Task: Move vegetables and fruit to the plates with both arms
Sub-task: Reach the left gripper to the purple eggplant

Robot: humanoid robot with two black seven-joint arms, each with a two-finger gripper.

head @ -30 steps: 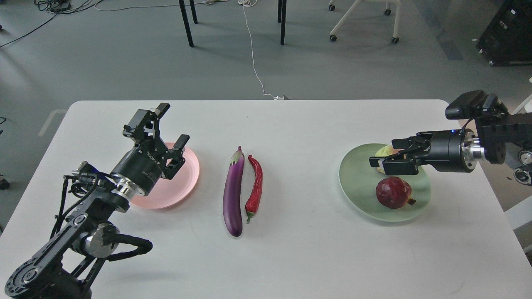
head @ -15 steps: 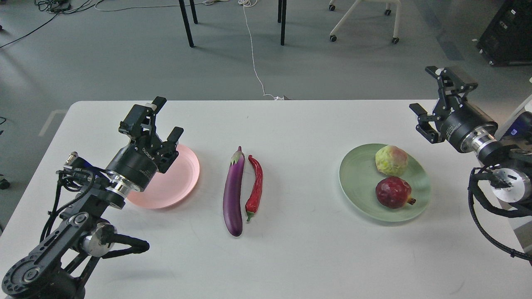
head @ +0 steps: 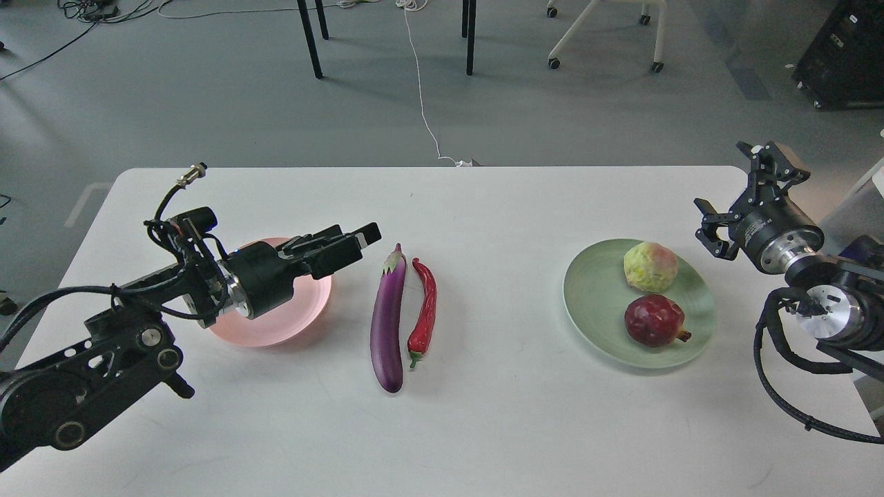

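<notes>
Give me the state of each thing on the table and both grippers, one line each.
Eggplant: on the table, unheld.
Chili pepper: beside it, unheld.
Yellow-green fruit: on green plate.
Pomegranate: on green plate.
Pink plate: empty.
Left gripper: empty.
Right gripper: open, empty.

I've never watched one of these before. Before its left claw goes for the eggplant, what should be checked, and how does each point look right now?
1. Left claw empty: ok.
2. Left claw open wide enough for the eggplant: cannot tell, seen side-on.
3. Eggplant free to lift: not ok, the chili pepper lies very close alongside.
4. Pink plate free to receive: ok as far as visible, the arm hides part.
5. Both fruits on the green plate: ok.
6. Right claw out of the way: ok, open, off to the side.
</notes>
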